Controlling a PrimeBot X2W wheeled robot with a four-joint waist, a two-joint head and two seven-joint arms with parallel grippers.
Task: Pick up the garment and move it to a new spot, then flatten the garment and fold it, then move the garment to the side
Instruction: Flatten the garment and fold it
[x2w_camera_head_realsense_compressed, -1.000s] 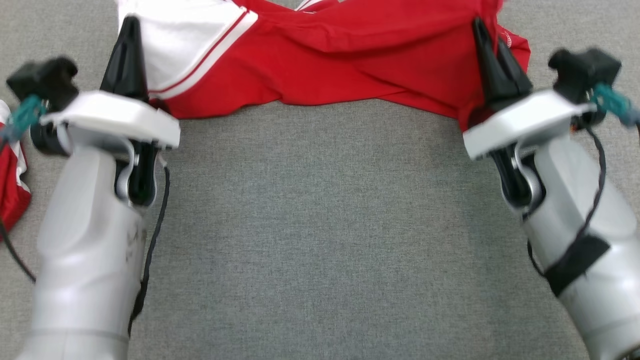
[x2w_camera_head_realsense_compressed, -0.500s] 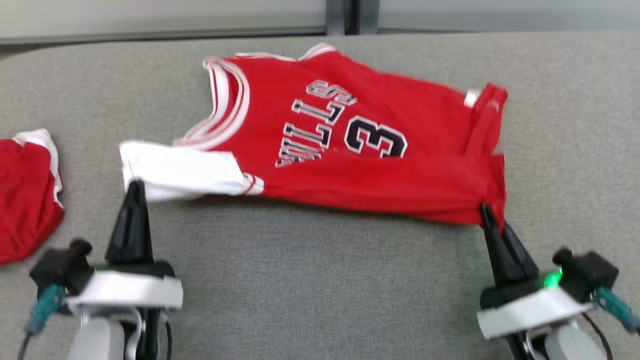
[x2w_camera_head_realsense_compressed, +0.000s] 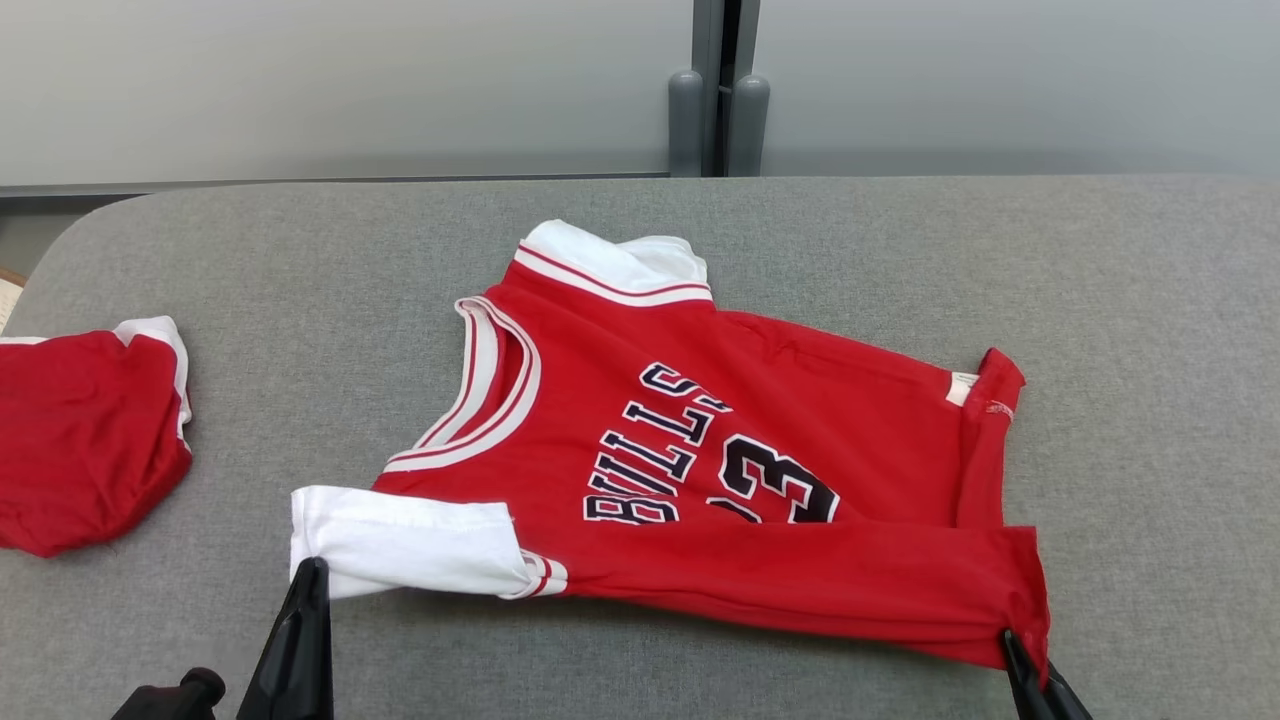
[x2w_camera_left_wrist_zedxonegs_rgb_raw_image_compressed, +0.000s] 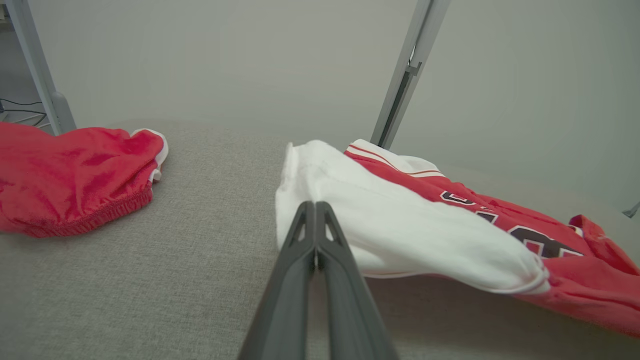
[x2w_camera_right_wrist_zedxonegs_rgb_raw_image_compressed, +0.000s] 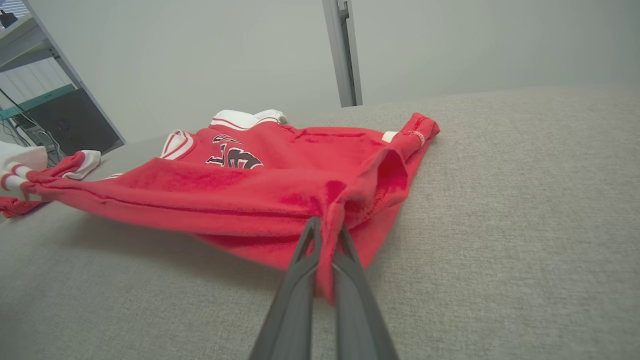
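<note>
The garment (x2w_camera_head_realsense_compressed: 700, 450) is pinched by the closed left hand (x2w_camera_left_wrist_zedxonegs_rgb_raw_image_compressed: 315, 205) and right hand (x2w_camera_right_wrist_zedxonegs_rgb_raw_image_compressed: 327, 225). Its near edge is held taut for flattening.

Grey fabric-covered table (x2w_camera_head_realsense_compressed: 1150, 300), rounded at its far left corner, was backed by pale grey wall panels (x2w_camera_head_realsense_compressed: 350, 90) that met at a dark grey upright post (x2w_camera_head_realsense_compressed: 718, 100). Red shorts (x2w_camera_head_realsense_compressed: 85, 440) with white trim, one pair, lay crumpled at the table's left edge, partly cut off in the head view. A dark shelving unit (x2w_camera_right_wrist_zedxonegs_rgb_raw_image_compressed: 60, 125) with cables stood beyond the table's left end.
</note>
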